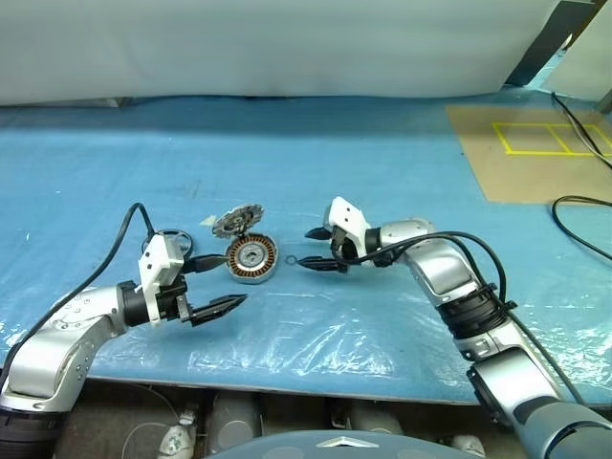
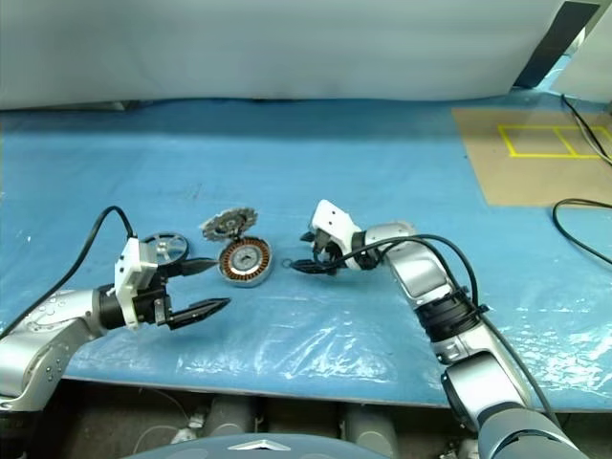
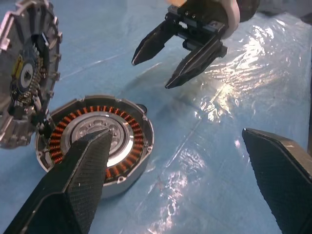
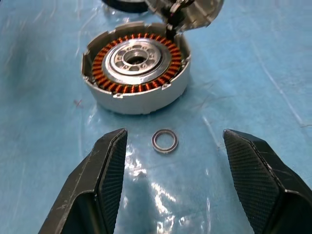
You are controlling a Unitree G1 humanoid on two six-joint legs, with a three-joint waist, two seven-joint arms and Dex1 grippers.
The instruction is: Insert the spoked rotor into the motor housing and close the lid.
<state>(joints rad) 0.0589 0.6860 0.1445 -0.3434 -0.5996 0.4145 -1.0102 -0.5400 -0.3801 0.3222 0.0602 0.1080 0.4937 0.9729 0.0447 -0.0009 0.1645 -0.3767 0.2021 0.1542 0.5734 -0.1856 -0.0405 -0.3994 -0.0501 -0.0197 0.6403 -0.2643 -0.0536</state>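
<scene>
Right wrist view: both grippers' jaws released and empty, small ring (image 4: 165, 141) on the bench between right gripper (image 4: 173, 161) and motor housing (image 4: 136, 73).

A small metal ring (image 4: 165, 141) lay flat on the blue plastic-covered desk (image 1: 382, 172), just ahead of the right hand (image 1: 313, 248). A black cable (image 1: 583, 215) and a brown sheet with yellow tape (image 1: 535, 143) lay well beyond that hand.
</scene>
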